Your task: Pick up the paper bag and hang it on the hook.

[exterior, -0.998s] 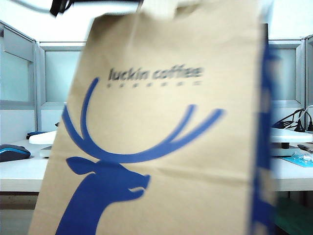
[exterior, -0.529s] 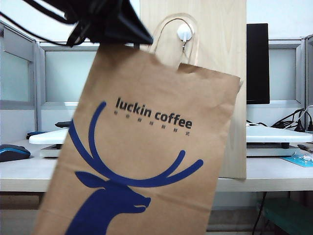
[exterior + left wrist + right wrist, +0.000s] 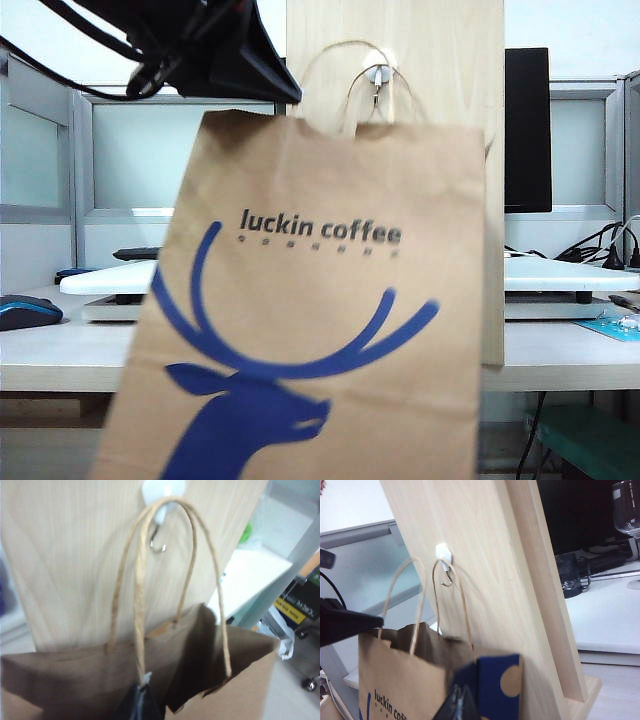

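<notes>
The brown paper bag (image 3: 300,300), printed "luckin coffee" over a blue deer, hangs in front of the pale wooden board (image 3: 450,150). Its twisted handles (image 3: 140,580) loop up over the hook (image 3: 159,539) and its white base (image 3: 377,70). Whether a loop rests on the metal hook I cannot tell. My left gripper (image 3: 141,700) is shut on the foot of the near handle at the bag's rim; its black arm (image 3: 210,50) reaches in from the upper left. My right gripper (image 3: 460,705) stays back from the bag (image 3: 415,680), shut on nothing.
The board stands on a desk on a wooden foot (image 3: 580,695). Behind it is a black monitor (image 3: 527,130). A mouse (image 3: 25,312) lies at the far left, cables (image 3: 600,250) at the far right, and a wine glass (image 3: 626,510) stands near the monitor.
The bag has moved away from the exterior camera toward the board, then swung from tilted to nearly upright and shifted right. Its handles now loop over the hook's base.
</notes>
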Controlling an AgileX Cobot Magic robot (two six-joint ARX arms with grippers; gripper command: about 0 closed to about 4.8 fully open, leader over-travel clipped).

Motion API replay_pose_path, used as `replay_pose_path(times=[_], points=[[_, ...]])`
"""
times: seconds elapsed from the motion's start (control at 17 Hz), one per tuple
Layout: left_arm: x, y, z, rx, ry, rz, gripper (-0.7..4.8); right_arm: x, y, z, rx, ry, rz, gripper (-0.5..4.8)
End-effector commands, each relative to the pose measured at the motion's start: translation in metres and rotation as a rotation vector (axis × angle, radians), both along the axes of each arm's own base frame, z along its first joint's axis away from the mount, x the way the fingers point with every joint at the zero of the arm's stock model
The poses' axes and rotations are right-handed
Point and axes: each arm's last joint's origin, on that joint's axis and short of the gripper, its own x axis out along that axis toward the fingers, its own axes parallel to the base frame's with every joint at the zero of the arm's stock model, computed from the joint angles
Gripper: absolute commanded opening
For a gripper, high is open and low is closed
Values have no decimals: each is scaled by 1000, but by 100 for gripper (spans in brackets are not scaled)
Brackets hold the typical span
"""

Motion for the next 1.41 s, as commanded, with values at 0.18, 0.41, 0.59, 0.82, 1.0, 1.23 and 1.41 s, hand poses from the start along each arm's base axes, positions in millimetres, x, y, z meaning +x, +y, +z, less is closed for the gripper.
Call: replay_pose_path(times=[0.18, 0.41, 0.59, 0.82, 1.0, 1.23, 1.41], points=[[5, -4, -12, 45, 39, 17, -6, 0, 0, -1, 1, -5, -2, 0], [8, -4, -15, 62, 38, 66, -6, 0, 0, -1, 1, -5, -2, 0], [8, -4, -13, 51, 24, 65, -6, 0, 0, -1, 1, -5, -2, 0], [9, -4, -14, 54, 24, 66, -6, 0, 0, -1, 1, -5, -2, 0], [9, -4, -16, 69, 34, 80, -6, 0, 0, -1, 1, -5, -2, 0], [8, -3, -20, 104, 63, 86, -6, 0, 0, -1, 0, -5, -1, 0], [8, -3, -20, 103, 64, 90, -4, 0, 0, -1, 1, -4, -1, 0]])
